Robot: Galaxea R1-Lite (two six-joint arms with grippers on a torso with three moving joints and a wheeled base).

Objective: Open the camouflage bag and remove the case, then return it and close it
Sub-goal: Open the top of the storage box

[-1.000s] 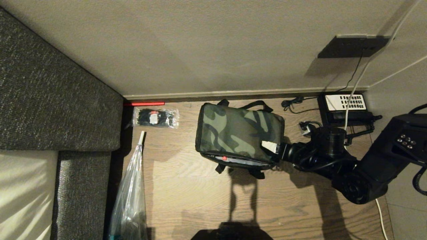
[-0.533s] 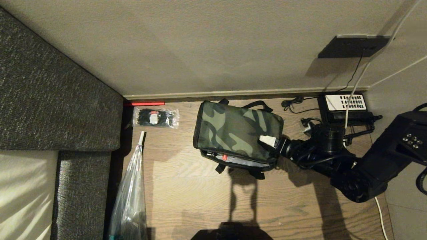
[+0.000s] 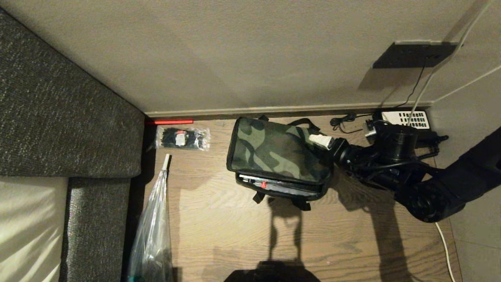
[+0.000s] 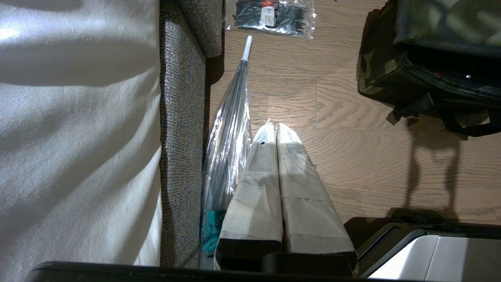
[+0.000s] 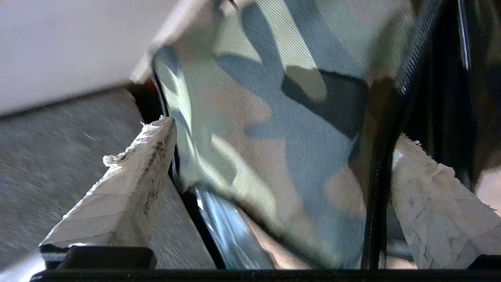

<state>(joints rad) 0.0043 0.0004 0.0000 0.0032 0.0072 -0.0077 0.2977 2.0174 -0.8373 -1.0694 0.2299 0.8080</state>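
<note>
The camouflage bag (image 3: 278, 150) sits on the wooden floor near the wall, its lid lowered with a gap along the near edge. Through that gap shows the black case (image 3: 280, 189) with its small red latch. My right gripper (image 3: 323, 141) is at the bag's far right corner. In the right wrist view its fingers (image 5: 133, 176) stand wide open with the camouflage fabric (image 5: 274, 117) and its black trim between them, not clamped. The left gripper (image 4: 274, 127) hangs shut above the floor, away from the bag (image 4: 430, 47).
A black telephone with a white keypad (image 3: 405, 118) and cables lie by the wall behind my right arm. A packet of black cable ties (image 3: 182, 138) and a plastic-wrapped umbrella (image 3: 154, 219) lie left of the bag, beside the grey sofa (image 3: 58, 117).
My right gripper has moved along the bag's right side from the near corner to the far corner, and the wrist has rolled. The bag's lid shifted slightly to the left.
</note>
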